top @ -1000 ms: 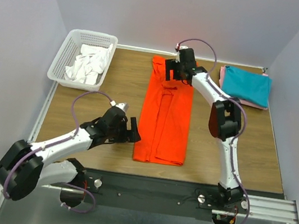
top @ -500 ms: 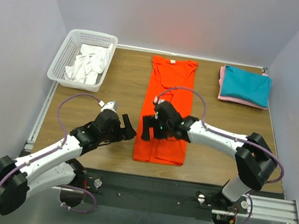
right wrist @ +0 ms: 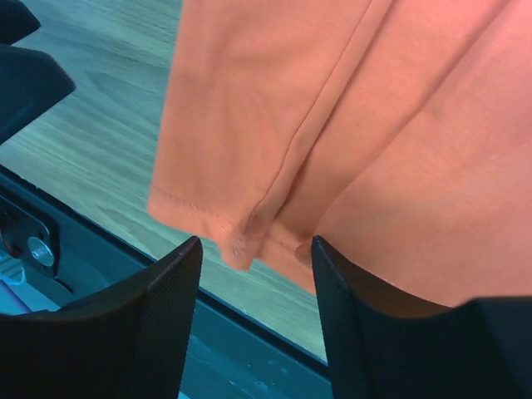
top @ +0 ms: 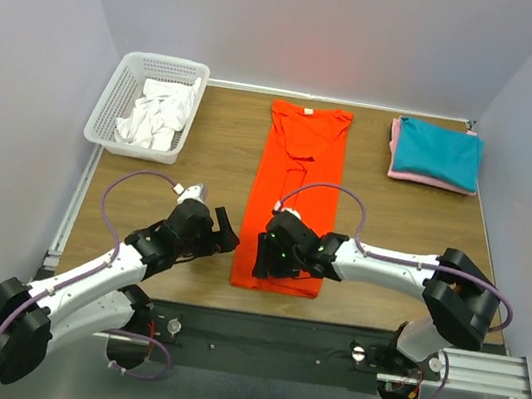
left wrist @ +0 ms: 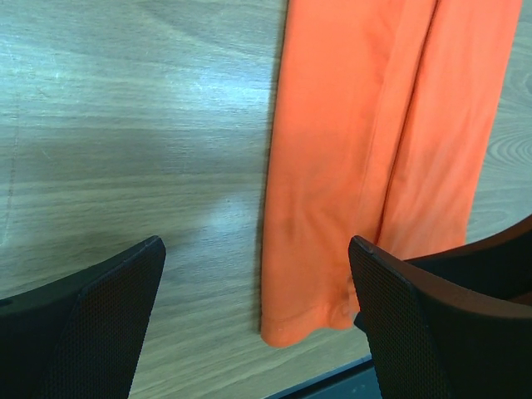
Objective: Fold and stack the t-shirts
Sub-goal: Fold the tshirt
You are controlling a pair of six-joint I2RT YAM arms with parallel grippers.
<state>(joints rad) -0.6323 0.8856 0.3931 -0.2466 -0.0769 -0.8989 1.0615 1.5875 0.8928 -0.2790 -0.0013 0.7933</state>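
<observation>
The bright orange-red t-shirt (top: 299, 180) lies in the middle of the wooden counter (top: 213, 151). It is folded lengthwise into a long strip, with the collar toward the top of the frame and the hem toward the bottom. A small pale tag (top: 308, 112) sits inside the collar, too small to read. No other writing or brand can be made out.

The right end effector (top: 269, 259) is down over the lower end of the strip, at the hem. In the right wrist view its two dark fingers (right wrist: 166, 316) stand at a middling width with a gap between them. The stitched hem corner is in line with that gap. I cannot tell whether the pads touch the cloth.

The left end effector (top: 226, 229) is just left of the shirt's lower left edge. It is spread wide and holds nothing. Its wrist view shows the counter and the strip's lower left corner between the fingers.

At upper right a folded teal t-shirt (top: 441, 151) lies on a folded pink t-shirt (top: 394, 149). At upper left a white mesh basket (top: 111, 94) holds crumpled white t-shirts (top: 158, 112).
</observation>
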